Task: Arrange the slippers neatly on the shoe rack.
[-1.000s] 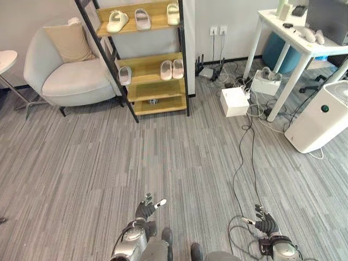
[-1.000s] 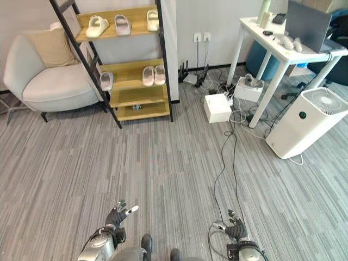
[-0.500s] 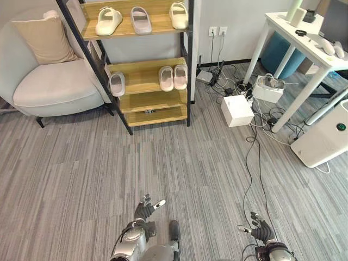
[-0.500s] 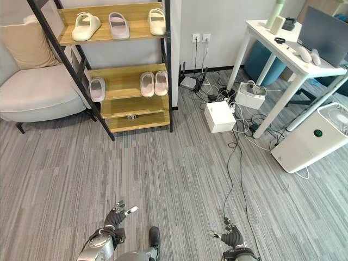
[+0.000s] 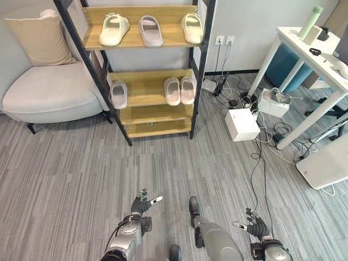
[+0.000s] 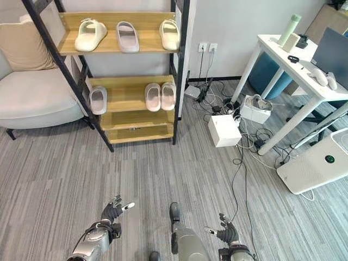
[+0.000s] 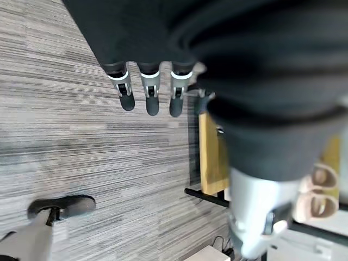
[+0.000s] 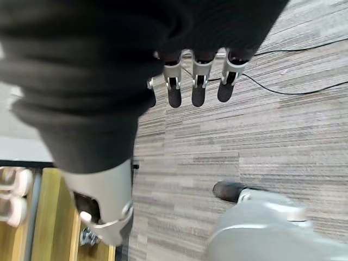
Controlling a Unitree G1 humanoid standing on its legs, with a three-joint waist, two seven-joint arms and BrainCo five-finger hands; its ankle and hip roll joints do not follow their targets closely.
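The shoe rack (image 5: 144, 81) has wooden shelves in a black frame and stands against the wall ahead. On its top shelf lie a cream slipper (image 5: 114, 28), a lilac slipper (image 5: 150, 30) and another cream slipper (image 5: 192, 27). The middle shelf holds a single pale slipper (image 5: 119, 93) at its left end and a pale pair (image 5: 180, 90) at its right. Low over the carpet, far short of the rack, my left hand (image 5: 142, 205) and right hand (image 5: 255, 225) are both open and hold nothing. Their straight fingers (image 7: 149, 98) (image 8: 197, 87) show in the wrist views.
A pale armchair (image 5: 49, 92) with a beige cushion (image 5: 37, 38) stands left of the rack. Right of it are a white box (image 5: 242, 124), tangled cables (image 5: 261, 157), a white table (image 5: 310, 60) and a white air purifier (image 5: 326, 166). Grey carpet lies between me and the rack.
The whole picture has shifted: the camera has moved nearer the rack, which now sits larger and more central. Both hands stay low and open.
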